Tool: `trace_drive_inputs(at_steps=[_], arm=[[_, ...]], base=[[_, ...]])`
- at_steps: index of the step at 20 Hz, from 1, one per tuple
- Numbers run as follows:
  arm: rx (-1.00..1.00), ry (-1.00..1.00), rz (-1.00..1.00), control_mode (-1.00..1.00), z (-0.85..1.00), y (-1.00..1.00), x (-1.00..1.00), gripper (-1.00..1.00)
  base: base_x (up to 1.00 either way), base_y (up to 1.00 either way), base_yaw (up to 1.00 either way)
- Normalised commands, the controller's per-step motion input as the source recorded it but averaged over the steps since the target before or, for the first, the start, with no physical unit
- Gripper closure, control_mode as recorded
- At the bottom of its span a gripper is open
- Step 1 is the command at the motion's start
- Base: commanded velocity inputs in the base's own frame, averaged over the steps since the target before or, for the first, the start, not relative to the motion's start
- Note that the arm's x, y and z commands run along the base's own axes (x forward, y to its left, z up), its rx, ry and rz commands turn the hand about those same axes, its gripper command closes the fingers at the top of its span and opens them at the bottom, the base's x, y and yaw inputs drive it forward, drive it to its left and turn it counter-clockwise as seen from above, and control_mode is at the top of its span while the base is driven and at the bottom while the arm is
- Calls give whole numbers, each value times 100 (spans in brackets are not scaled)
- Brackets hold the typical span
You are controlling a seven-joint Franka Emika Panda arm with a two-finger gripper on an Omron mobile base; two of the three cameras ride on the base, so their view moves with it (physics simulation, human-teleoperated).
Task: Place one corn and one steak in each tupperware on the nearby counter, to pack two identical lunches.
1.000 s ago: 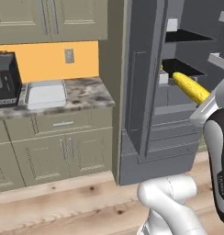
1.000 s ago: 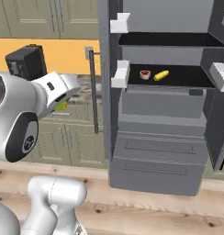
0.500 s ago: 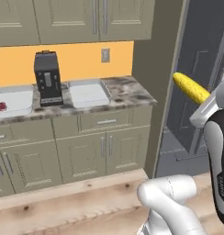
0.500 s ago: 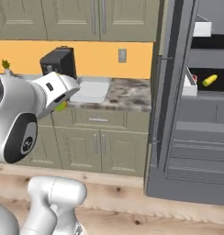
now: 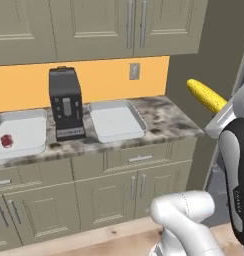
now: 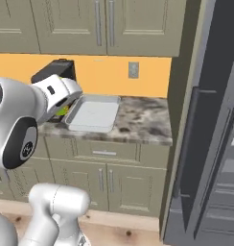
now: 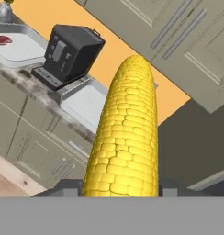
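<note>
Gripper [image 7: 119, 193] clamped on corn [image 7: 125, 133], held in air right of counter [image 5: 166, 120], well short of both trays. Near tupperware [image 5: 116, 120], right of coffee machine [image 5: 65, 104]: bare, nothing inside. Far tupperware [image 5: 21, 131], left of machine: one red piece, likely steak [image 5: 6, 140]; no corn seen there. Judged early: one item placed, one cob in transit, rest still to fetch.

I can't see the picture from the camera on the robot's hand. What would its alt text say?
A yellow corn cob held in the robot's hand rises up the middle of the picture. Behind it a stone counter carries a black coffee machine between two pale trays: the nearer tray bare, the farther tray holding a red piece of food.
</note>
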Motion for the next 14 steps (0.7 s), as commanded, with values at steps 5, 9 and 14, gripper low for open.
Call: trace_drive_inputs(at_steps=[5,9,14], arm=[[0,0,0,100,0,0,0,100],[0,0,0,100,0,0,0,100],[0,0,0,100,0,0,0,100]], base=[[56,43,0],[47,51,0],[54,36,0]])
